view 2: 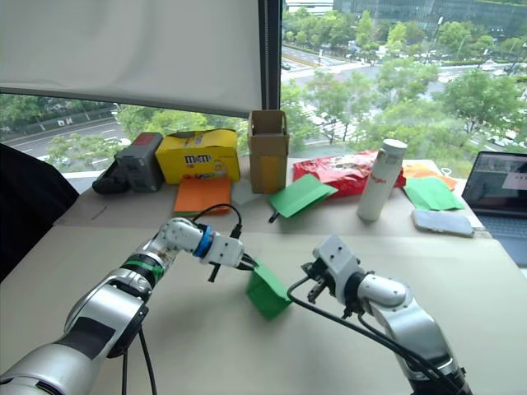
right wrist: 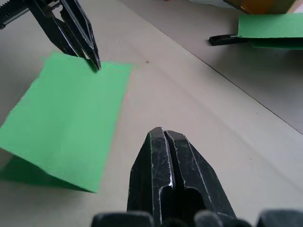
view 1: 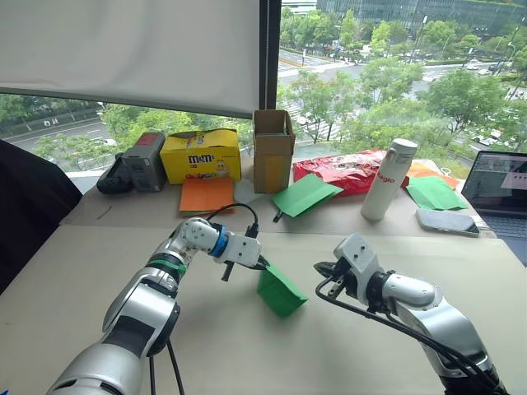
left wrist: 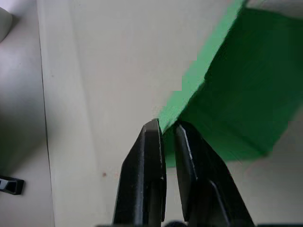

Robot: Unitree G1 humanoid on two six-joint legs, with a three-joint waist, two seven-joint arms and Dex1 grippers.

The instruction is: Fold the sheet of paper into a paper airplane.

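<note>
The sheet of paper (view 1: 281, 290) is bright green and folded over, standing like a tent on the beige table in front of me. My left gripper (view 1: 263, 265) is shut on its upper far-left corner, and the green edge sits pinched between the fingers in the left wrist view (left wrist: 165, 126). The lower fold rests on the table. My right gripper (view 1: 323, 270) hovers just right of the paper, shut and holding nothing, apart from the sheet (right wrist: 66, 118). The right wrist view also shows the left gripper's tip (right wrist: 94, 64) on the paper's corner.
Along the far edge of the table are a yellow box (view 1: 202, 155), an orange sheet (view 1: 206, 195), a cardboard box (view 1: 272, 150), other green sheets (view 1: 305, 196), a red bag (view 1: 346, 171) and a white bottle (view 1: 389, 178). A phone (view 1: 447, 220) and laptop (view 1: 501, 185) lie at far right.
</note>
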